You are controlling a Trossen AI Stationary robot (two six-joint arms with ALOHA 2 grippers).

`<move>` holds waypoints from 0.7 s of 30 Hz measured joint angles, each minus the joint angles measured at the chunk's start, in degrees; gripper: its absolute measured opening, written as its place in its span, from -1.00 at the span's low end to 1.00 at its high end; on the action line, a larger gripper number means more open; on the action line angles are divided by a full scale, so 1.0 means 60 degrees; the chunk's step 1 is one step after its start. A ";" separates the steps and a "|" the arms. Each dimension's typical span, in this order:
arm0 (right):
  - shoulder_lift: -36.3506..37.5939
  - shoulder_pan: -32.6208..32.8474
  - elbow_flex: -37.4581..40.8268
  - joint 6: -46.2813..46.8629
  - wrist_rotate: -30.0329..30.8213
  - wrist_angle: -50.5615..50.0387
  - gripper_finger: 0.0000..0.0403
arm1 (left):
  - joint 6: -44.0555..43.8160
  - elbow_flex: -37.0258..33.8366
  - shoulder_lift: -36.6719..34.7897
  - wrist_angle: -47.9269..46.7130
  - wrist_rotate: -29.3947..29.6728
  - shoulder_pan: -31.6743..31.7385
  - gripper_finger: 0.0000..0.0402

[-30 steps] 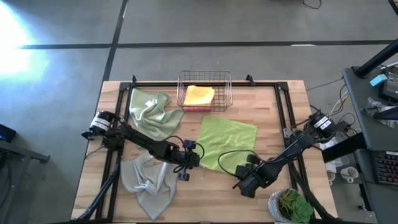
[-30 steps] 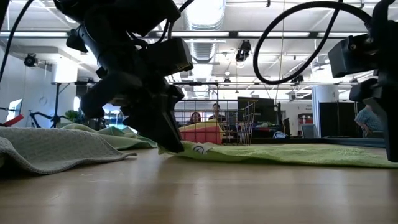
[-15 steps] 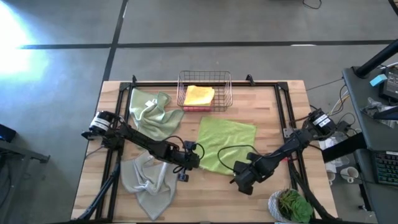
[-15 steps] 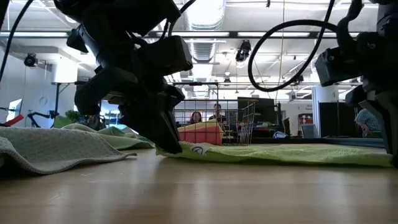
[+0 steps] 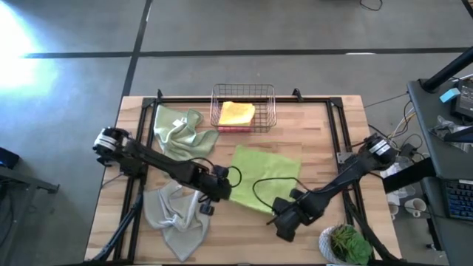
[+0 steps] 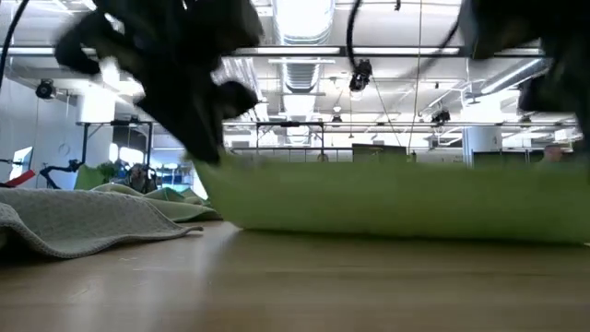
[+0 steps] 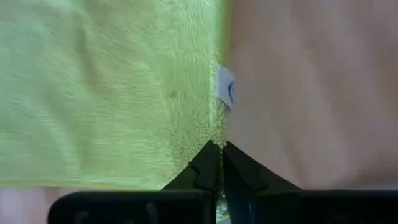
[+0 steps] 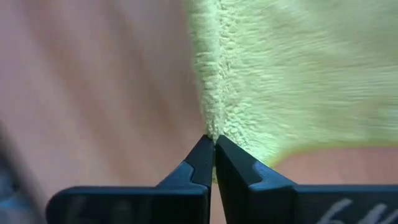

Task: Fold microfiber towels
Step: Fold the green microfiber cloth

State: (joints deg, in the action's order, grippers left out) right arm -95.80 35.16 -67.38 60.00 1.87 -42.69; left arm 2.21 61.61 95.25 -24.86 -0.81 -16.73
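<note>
grey concrete floor point(image 5: 244, 26), bright ceiling lights point(image 6: 304, 14)

Lime green towel point(image 5: 260, 176), yellow towel point(image 5: 236, 113), copper wire basket point(image 5: 243, 91).

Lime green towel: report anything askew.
The lime green towel lies rotated on the table. Left pincer and right pincer each pinch a near corner, lifting that edge. Nothing looks damaged.

Wire basket point(image 5: 243, 107) behind; potted plant point(image 5: 346, 244) beside
</note>
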 joint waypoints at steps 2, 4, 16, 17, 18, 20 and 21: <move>0.0015 0.0140 -0.0578 0.0013 -0.0005 -0.0288 -0.96 | 0.0179 0.0191 -0.0409 -0.0523 -0.0275 -0.0040 -1.00; -0.0046 0.0254 -0.1151 0.0016 0.0019 -0.0575 -0.96 | 0.0194 0.0339 -0.0791 -0.0819 -0.0396 -0.0103 -1.00; -0.0086 0.0473 -0.2976 0.0557 0.1409 -0.2487 -0.96 | 0.0228 0.0909 -0.1780 -0.1694 0.0002 -0.0355 -1.00; -0.0105 0.0343 -0.2898 0.0665 0.1414 -0.2815 -0.96 | 0.0235 0.0905 -0.1672 -0.1688 0.0245 -0.0254 -1.00; -0.0127 0.0192 -0.2792 0.0851 0.1442 -0.3092 -0.96 | 0.0235 0.0905 -0.1570 -0.1692 0.0445 -0.0139 -1.00; -0.0140 -0.0134 -0.2486 0.1150 0.1458 -0.3494 -0.96 | 0.0235 0.0860 -0.1275 -0.1761 0.0718 0.0095 -1.00; -0.0140 -0.0265 -0.2302 0.1298 0.1475 -0.3535 -0.96 | 0.0235 0.0858 -0.1102 -0.1746 0.0740 0.0231 -1.00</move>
State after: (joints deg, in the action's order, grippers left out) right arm -96.64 33.57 -81.19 67.79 10.72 -63.90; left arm 3.62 66.76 88.63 -35.33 3.63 -15.34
